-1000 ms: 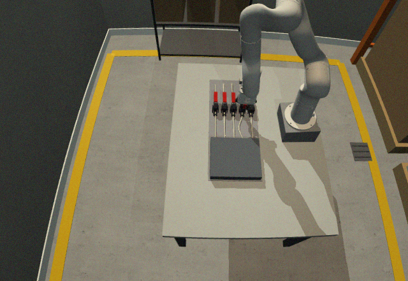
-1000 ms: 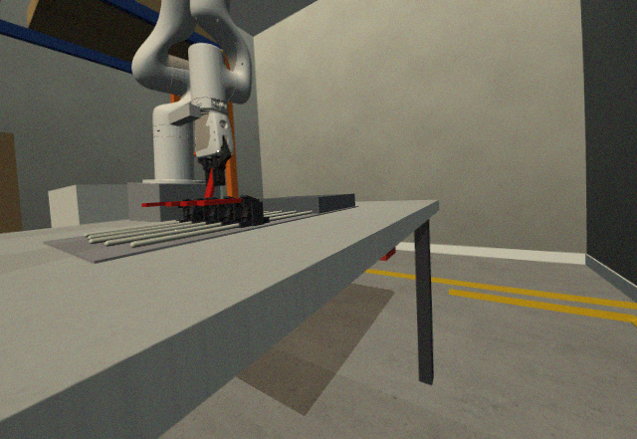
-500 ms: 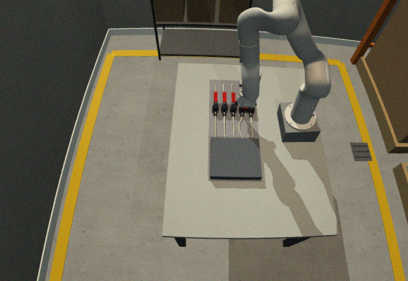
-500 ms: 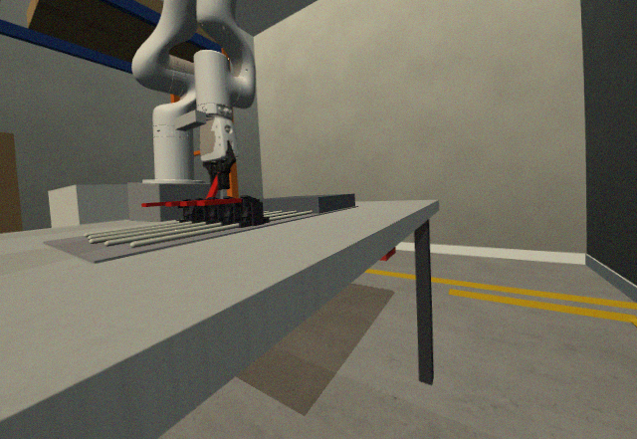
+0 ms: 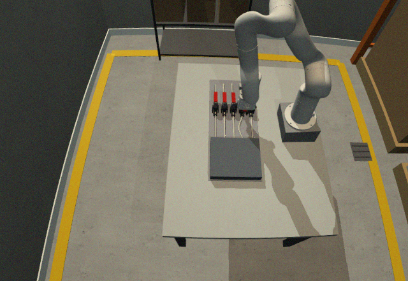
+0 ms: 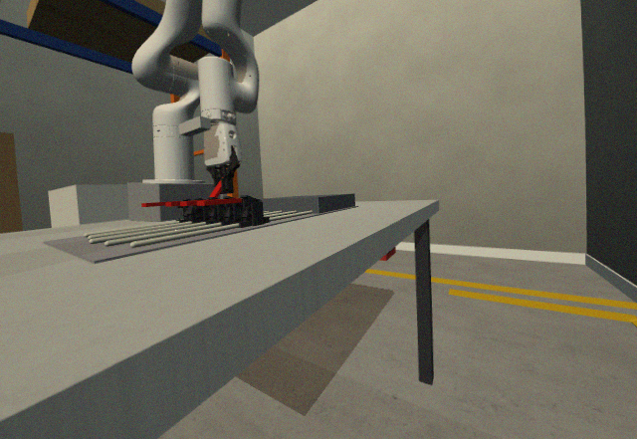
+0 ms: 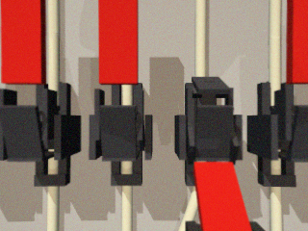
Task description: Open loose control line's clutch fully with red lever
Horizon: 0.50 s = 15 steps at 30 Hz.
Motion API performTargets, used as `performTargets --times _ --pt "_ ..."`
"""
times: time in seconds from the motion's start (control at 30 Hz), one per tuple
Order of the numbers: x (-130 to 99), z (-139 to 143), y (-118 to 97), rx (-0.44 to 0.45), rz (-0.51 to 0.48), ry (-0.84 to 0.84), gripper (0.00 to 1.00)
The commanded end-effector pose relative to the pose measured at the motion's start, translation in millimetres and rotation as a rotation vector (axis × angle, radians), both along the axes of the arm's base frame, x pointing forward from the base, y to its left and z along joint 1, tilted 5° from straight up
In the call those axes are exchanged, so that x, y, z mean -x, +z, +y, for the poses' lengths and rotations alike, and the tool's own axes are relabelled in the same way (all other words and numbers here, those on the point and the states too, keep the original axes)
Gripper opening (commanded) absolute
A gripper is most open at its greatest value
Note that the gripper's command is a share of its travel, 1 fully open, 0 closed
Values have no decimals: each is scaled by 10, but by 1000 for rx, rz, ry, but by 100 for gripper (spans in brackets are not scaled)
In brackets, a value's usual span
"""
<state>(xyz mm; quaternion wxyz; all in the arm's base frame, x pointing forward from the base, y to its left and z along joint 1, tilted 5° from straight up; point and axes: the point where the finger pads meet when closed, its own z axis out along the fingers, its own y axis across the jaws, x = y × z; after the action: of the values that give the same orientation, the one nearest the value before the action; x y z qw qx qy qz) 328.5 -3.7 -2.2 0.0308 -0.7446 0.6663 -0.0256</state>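
Observation:
Five pale lines run over a grey base plate (image 5: pixel 213 85) (image 6: pixel 72 245) through black clutches into the grey console (image 5: pixel 235 157) (image 6: pixel 318 200). The three left red levers (image 5: pixel 224 97) (image 6: pixel 174 202) lie flat. The fourth line (image 5: pixel 240 129) bows sideways, unlike its straight neighbours. My gripper (image 5: pixel 247 108) (image 6: pixel 224 172) (image 7: pixel 222 227) stands over the fourth clutch (image 7: pixel 212 130), shut on its red lever (image 6: pixel 218 188) (image 7: pixel 218 192), which is tipped steeply up off its line. Flat levers (image 7: pixel 117 40) show on the neighbouring clutches. In the top view the arm hides the fourth and fifth levers.
The base plate and console lie on a pale table (image 5: pixel 197 205) (image 6: pixel 205 280). The arm's grey pedestal (image 5: pixel 298 129) stands right of the lines. A black shelf rack (image 5: pixel 201 4) stands behind the table.

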Motion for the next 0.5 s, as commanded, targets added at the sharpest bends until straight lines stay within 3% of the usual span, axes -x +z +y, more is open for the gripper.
performTargets --times 0.0,0.47 --pt "-1 12 -18 0 0 0 0" --pt "-4 94 -163 0 0 0 0"
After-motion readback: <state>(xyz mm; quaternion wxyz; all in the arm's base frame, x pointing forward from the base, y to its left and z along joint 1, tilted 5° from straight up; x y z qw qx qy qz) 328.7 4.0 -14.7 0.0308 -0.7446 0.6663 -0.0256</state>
